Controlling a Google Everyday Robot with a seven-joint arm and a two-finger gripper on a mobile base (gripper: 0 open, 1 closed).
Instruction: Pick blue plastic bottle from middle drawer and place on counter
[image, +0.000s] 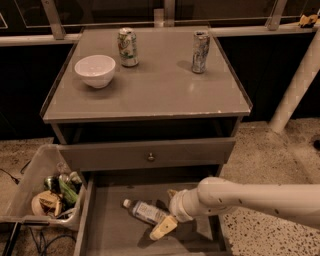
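The blue plastic bottle lies on its side on the floor of the open middle drawer, white cap pointing back-left. My gripper is low inside the drawer at the bottle's right end, reaching in from the right. Its fingers are open, one pale fingertip in front of the bottle and the other behind it, so the bottle's base sits between them. The bottle still rests on the drawer floor. The counter is above, grey and flat.
On the counter stand a white bowl at the left and two metal cans at the back. The shut upper drawer front with a knob overhangs the open drawer. A clear bin of clutter sits left of the drawer.
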